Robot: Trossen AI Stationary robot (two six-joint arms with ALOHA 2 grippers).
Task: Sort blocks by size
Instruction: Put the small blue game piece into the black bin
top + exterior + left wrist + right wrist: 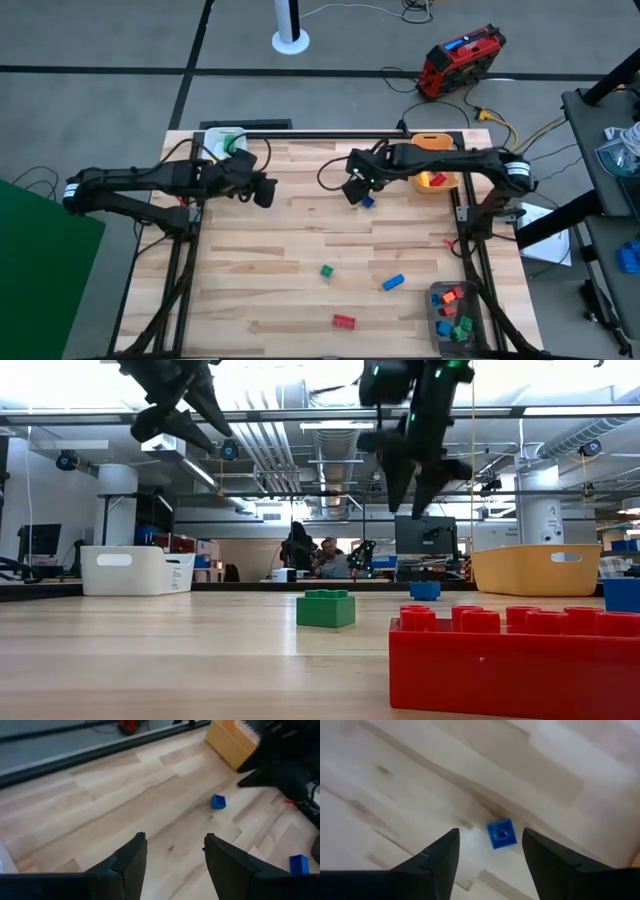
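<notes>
A small blue block (500, 833) lies flat on the wooden table, also seen as a small blue block (368, 201) in the high view. My right gripper (490, 847) hangs open above it, a finger on either side, touching nothing. My left gripper (175, 845) is open in the air at the table's far left (264, 190), holding nothing. Loose on the near half of the table lie a green block (326, 271), a longer blue block (393, 282) and a red block (344, 321). The low view shows both grippers well above the tabletop.
A white bin (222, 143) stands at the far left corner. An orange-yellow bin (437, 165) with red and yellow blocks is at the far right, under my right arm. A grey bin (456, 312) with several blocks sits at the near right corner. The table's middle is bare wood.
</notes>
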